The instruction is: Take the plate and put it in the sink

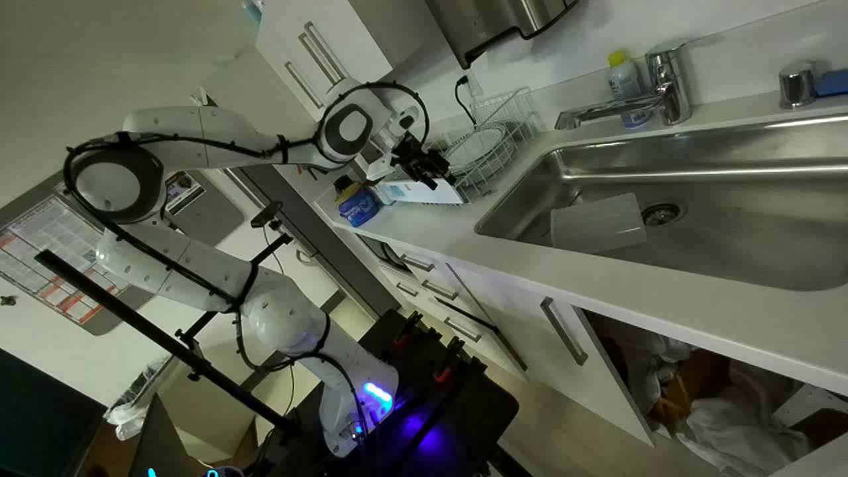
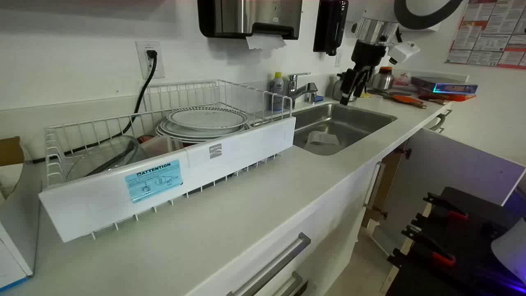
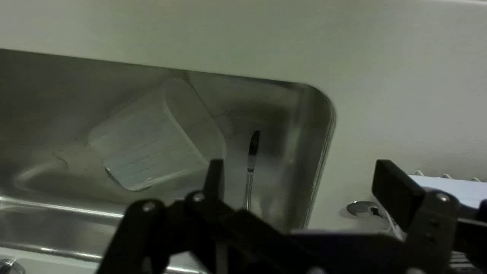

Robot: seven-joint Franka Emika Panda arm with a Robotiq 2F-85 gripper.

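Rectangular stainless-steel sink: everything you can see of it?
The rectangular, grey stainless-steel-looking sink has rounded corners, shiny walls and a round drain. It is recessed in a white countertop, with a chrome tap along its wall-side edge. On its floor lie a translucent plastic container and a knife-like metal utensil.
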